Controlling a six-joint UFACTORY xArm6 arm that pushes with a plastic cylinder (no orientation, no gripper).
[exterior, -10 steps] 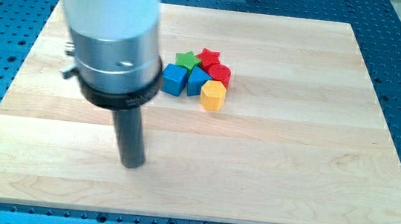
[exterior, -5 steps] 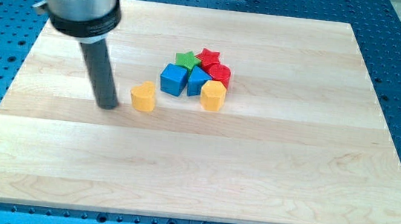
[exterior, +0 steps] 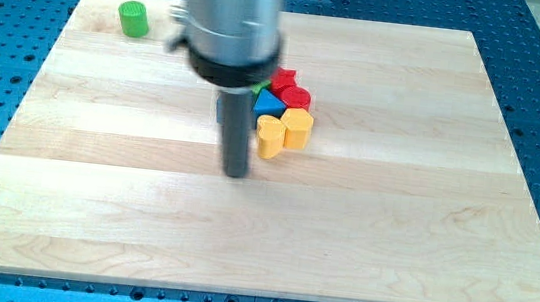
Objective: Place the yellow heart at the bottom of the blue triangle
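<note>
Yellow heart (exterior: 268, 137) sits directly below blue triangle (exterior: 268, 105), touching yellow hexagon (exterior: 296, 129) at its right; my tip (exterior: 237, 173) just left of the heart, slightly lower; no jaws, plain rod; heart looks light, rigid, smooth-faced, likely slides easily on the wooden board (exterior: 392, 234); push on flat side

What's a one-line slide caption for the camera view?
My tip is left of the yellow heart, now tucked below the blue triangle.

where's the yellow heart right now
The yellow heart sits just above the board's centre, right below the blue triangle, touching the yellow block on its right; my tip is lower left.
</note>
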